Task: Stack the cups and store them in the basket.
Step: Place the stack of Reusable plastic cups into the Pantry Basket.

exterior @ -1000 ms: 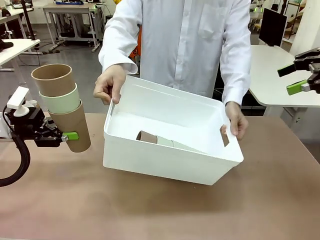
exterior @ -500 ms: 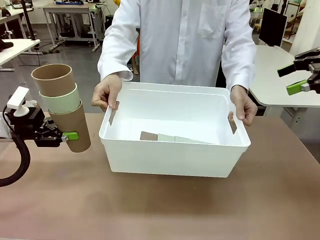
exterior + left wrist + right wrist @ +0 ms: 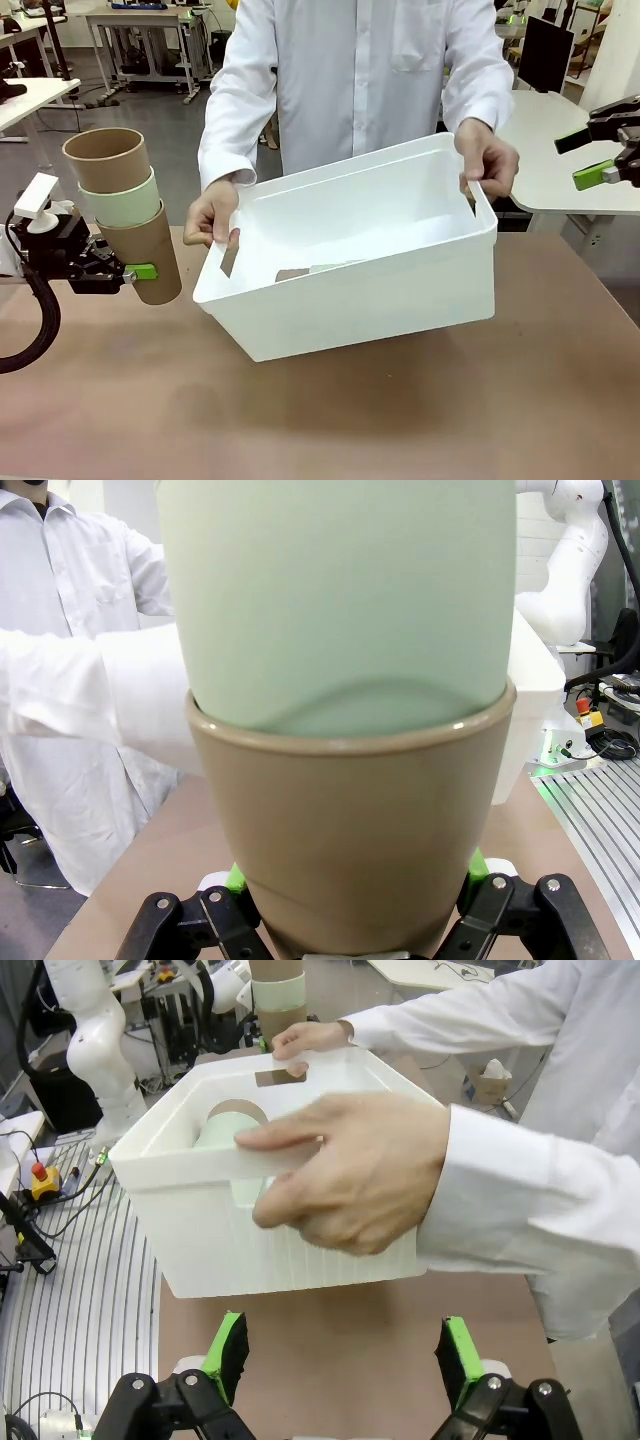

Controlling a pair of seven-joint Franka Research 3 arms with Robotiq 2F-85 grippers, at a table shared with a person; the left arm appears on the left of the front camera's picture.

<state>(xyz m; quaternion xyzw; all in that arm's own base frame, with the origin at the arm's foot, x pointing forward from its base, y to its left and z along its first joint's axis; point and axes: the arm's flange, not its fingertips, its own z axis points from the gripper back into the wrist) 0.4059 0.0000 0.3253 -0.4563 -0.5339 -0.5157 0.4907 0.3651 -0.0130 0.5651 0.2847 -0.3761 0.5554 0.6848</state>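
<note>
At nine o'clock in the front view, the tall tapered tan-brown and mint-green tumblers (image 3: 120,210) look matt and smooth. The large white rectangular plastic basket (image 3: 400,290) has smooth, faintly glossy walls. The brown tabletop (image 3: 300,420) is matt and finely mottled. The person's white cloth coat (image 3: 360,80) is creased. At eight o'clock in the right wrist view, a ribbed grey metal plate (image 3: 80,1290) has a dull sheen.

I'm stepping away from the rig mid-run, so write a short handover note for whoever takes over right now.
Left end effector: shut on a stack of three cups, held at the left.
Right end effector: open, empty, raised at the right.
Basket: tilted, held by the person's hands at its handle slots; other cups lie on their side inside.
Done: cups stacked, some stored.
Left: place the held stack in the basket.
</note>
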